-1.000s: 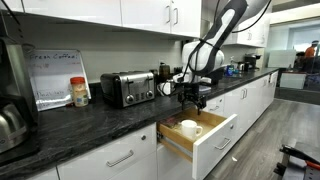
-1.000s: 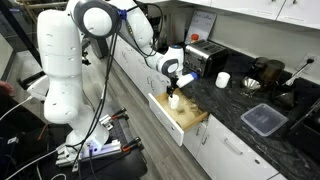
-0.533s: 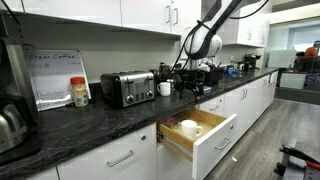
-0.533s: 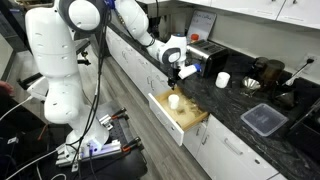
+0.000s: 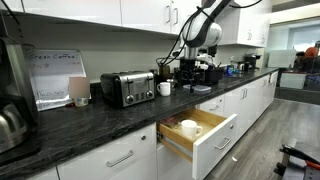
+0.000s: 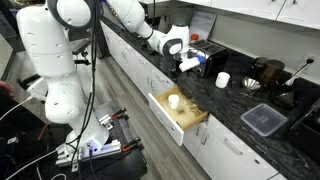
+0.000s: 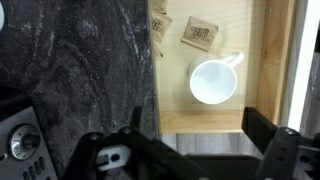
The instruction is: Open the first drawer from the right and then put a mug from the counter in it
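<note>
Gripper (image 5: 191, 72) higher, well above drawer (image 5: 216, 140) edge

Chrome toaster (image 5: 128, 88) against the far wall. Just left of it, jar (image 5: 79, 91) with a reddish lid. Behind the jar, handwritten sign (image 5: 55, 77), upright. Metal kettle (image 5: 8, 125) at the near left edge. Clear shallow tray (image 6: 264, 119) at the near right in an exterior view. Printed paper packet (image 7: 200, 33) in the wrist view, second packet (image 7: 160, 25) just left of it; print too small to read.
</note>
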Tool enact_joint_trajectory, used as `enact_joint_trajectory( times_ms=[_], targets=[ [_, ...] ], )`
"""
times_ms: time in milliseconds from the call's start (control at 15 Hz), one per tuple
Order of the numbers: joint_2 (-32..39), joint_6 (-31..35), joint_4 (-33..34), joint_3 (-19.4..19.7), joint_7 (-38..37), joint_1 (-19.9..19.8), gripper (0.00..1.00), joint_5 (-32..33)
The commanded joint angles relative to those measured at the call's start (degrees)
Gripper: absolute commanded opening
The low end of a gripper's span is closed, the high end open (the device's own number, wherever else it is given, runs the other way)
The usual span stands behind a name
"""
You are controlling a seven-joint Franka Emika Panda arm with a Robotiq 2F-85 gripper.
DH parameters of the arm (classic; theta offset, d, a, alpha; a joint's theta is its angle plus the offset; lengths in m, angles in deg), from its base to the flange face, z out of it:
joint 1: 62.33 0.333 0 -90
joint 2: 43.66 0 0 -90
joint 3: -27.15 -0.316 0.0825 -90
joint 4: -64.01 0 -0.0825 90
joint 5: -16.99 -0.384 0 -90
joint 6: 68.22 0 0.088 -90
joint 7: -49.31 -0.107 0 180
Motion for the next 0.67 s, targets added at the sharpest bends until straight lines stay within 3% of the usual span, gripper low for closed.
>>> enact_joint_trajectory(
  times_ms=[0, 400, 600],
  targets=[
    [-1.2, -1.3, 1.0, 2.7, -7.6, 2.2, 1.00, 1.6],
    [-1.3, -4.3, 3.2, 4.7, -29.7, 5.6, 1.00, 9.8],
    [-0.6, -8.2, 4.2, 3.5, -36.0, 6.6, 1.00, 8.5]
  ],
)
